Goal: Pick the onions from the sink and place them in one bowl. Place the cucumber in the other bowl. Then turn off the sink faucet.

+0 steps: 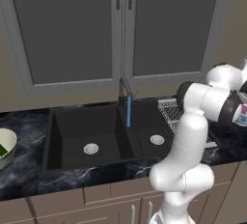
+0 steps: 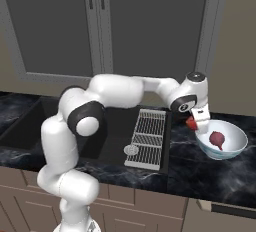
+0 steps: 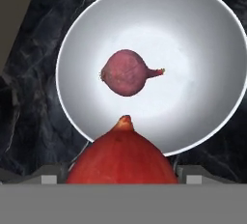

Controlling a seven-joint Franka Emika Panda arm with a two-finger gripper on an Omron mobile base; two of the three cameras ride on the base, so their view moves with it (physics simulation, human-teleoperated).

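My gripper [image 2: 193,122] is shut on the bright red-orange onion [image 3: 123,160], which hangs over the left rim of the small white bowl [image 2: 236,146] on the right counter. The dull pinkish-red onion [image 3: 124,72] lies in the middle of that bowl [image 3: 193,35]. It also shows in the right base view as the pinkish-red onion [image 2: 216,138]. Far to the left, the cream bowl [image 1: 10,140] stands on the counter with the green cucumber [image 1: 3,151] inside. The black double sink [image 1: 91,121] holds just its two silver drains.
The faucet [image 1: 125,90] runs a blue stream of water [image 1: 129,112] into the sink by the centre divider. A wire dish rack [image 2: 148,136] lies between the sink and the white bowl. A grey-framed window rises behind the counter.
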